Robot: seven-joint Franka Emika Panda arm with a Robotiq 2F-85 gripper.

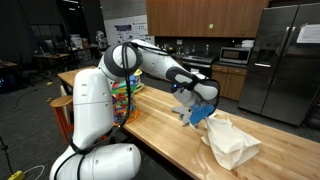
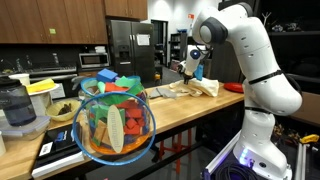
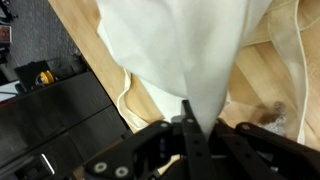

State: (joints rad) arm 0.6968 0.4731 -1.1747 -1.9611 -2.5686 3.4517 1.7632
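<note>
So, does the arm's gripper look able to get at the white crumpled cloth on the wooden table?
Likely yes: the gripper is shut on a fold of the white crumpled cloth, with nothing between them.

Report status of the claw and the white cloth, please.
Claw shut on white cloth. Cloth pinched at edge, rest on wooden table. Blue thing beside claw, unclear what.
</note>
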